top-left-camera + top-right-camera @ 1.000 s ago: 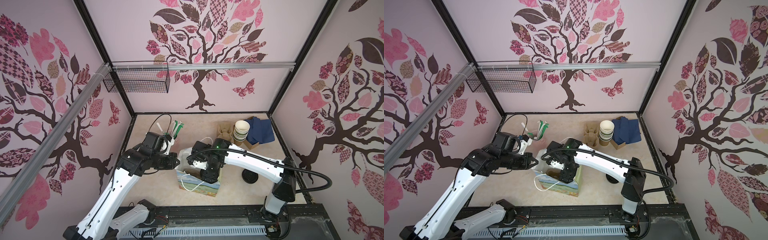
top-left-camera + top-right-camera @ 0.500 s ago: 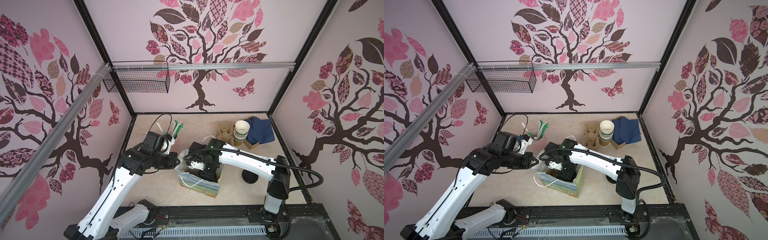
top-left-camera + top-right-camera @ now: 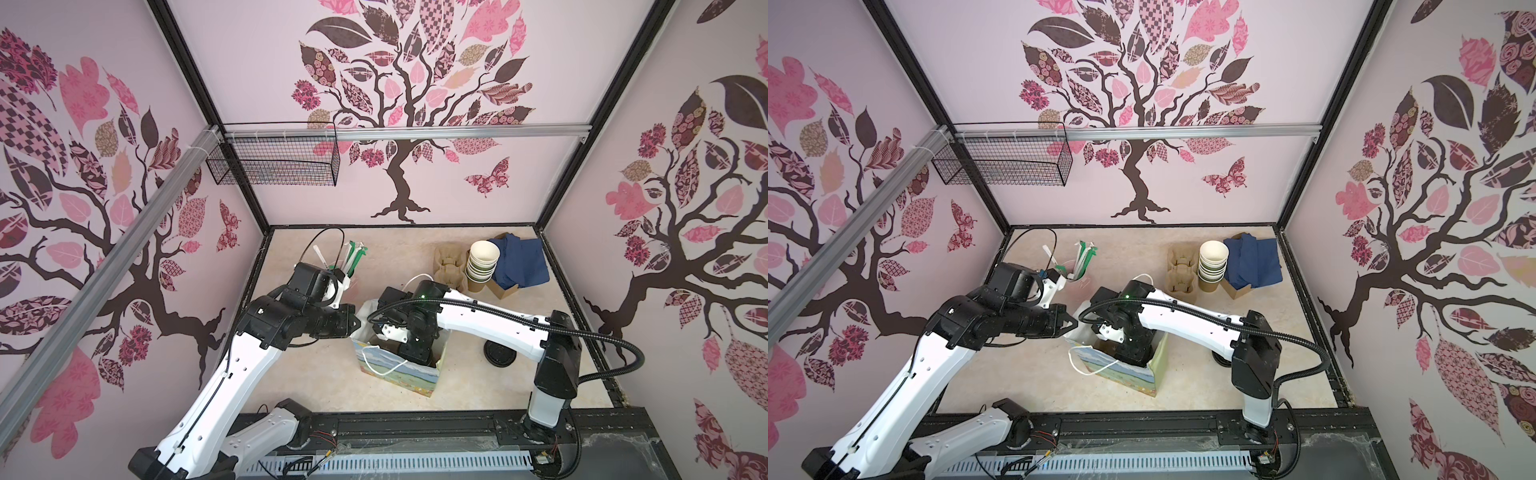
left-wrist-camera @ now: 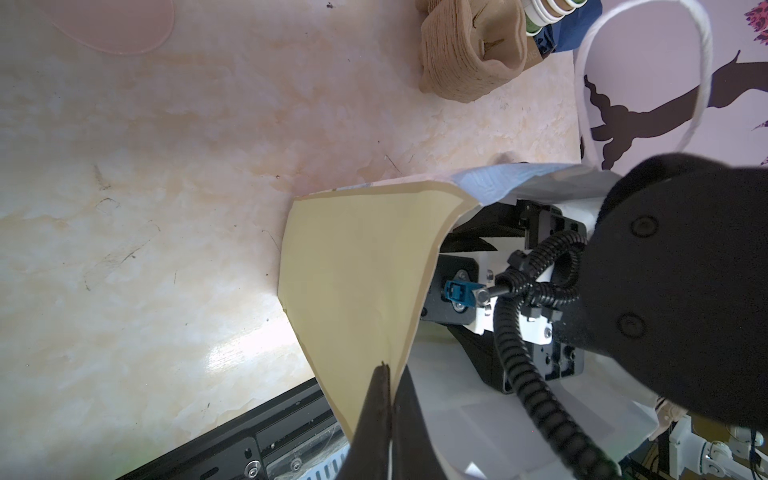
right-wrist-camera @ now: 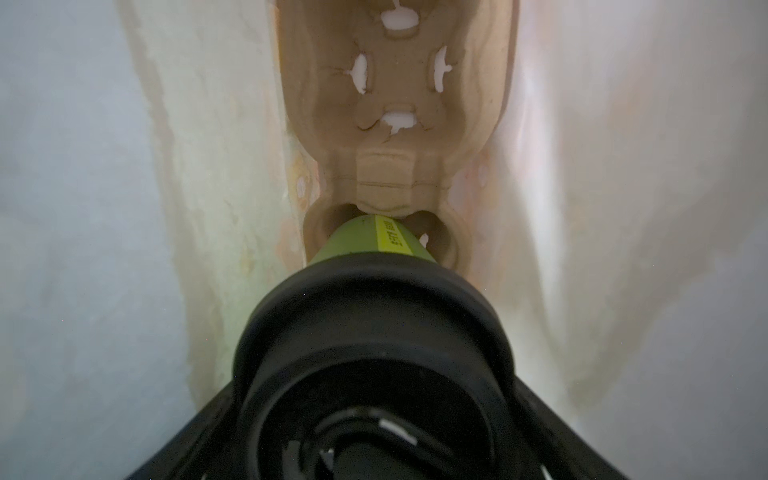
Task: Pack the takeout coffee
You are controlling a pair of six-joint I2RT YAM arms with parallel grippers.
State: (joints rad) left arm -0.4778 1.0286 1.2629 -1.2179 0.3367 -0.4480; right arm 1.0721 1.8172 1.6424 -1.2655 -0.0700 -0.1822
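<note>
A paper bag point(image 3: 395, 374) point(image 3: 1125, 372) with a landscape print and white cord handles stands at the front middle in both top views. My left gripper point(image 3: 354, 322) point(image 3: 1074, 324) point(image 4: 390, 376) is shut on the bag's tan rim flap point(image 4: 357, 270) and holds the mouth apart. My right gripper point(image 3: 415, 347) point(image 3: 1133, 345) point(image 5: 374, 399) reaches down into the bag, shut on the takeout coffee point(image 5: 365, 245), a green cup under a black lid point(image 5: 374, 328). The cup's base is at a pocket of a pulp cup carrier point(image 5: 395, 83) lying in the bag.
At the back right stand a stack of lidless cups point(image 3: 482, 262), more pulp carriers point(image 3: 449, 266) and a blue cloth point(image 3: 519, 259). A loose black lid point(image 3: 500, 355) lies right of the bag. A holder of stirrers point(image 3: 351, 259) stands behind my left arm. A wire basket point(image 3: 274, 166) hangs on the back wall.
My right arm has gone down into the bag with the coffee and shifted slightly left. My left gripper has kept its hold on the bag's rim.
</note>
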